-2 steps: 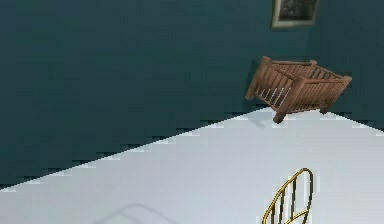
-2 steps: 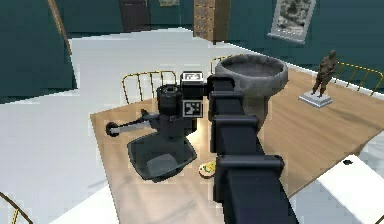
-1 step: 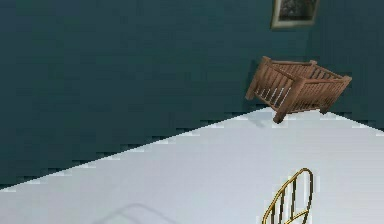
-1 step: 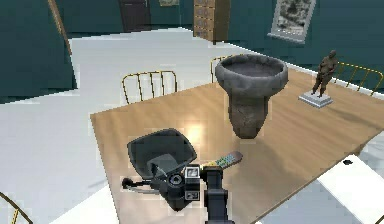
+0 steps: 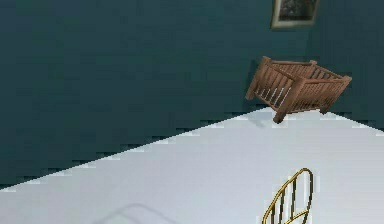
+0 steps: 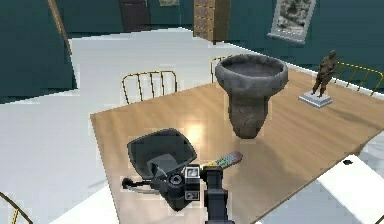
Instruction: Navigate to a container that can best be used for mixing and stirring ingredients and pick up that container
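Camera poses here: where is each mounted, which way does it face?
Forward view: on the robot, facing ahead and slightly down at floor, teal wall, wooden crib.
Arm side view: on the body, facing sideways over the table; arm and gripper show near the dark bowl.
Shared: probably the brass chair back.

One dark bowl (image 6: 162, 152), one stone urn (image 6: 251, 90), one statuette (image 6: 323, 75), one remote (image 6: 228, 160).

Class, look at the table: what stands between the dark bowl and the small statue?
A grey pedestal urn stands between the dark bowl and the statue on the wooden table. This shows in the arm side view.
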You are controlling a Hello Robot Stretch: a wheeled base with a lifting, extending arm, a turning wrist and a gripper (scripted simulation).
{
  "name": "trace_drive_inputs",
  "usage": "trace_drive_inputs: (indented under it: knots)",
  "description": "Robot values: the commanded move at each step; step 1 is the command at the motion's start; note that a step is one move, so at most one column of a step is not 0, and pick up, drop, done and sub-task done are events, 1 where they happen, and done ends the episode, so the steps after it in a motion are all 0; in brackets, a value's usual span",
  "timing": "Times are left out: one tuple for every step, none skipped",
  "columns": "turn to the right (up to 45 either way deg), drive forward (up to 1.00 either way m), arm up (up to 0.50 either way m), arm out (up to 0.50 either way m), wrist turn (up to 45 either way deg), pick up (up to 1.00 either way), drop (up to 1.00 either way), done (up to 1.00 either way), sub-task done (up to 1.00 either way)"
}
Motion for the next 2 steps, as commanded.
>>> trace_drive_inputs:
  knots:
    - [0.0,0.0,0.1,0.0,0.0,0.0,0.0,0.0,0.0]
    - [0.0,0.0,0.0,0.0,0.0,0.0,0.0,1.0,0.0]
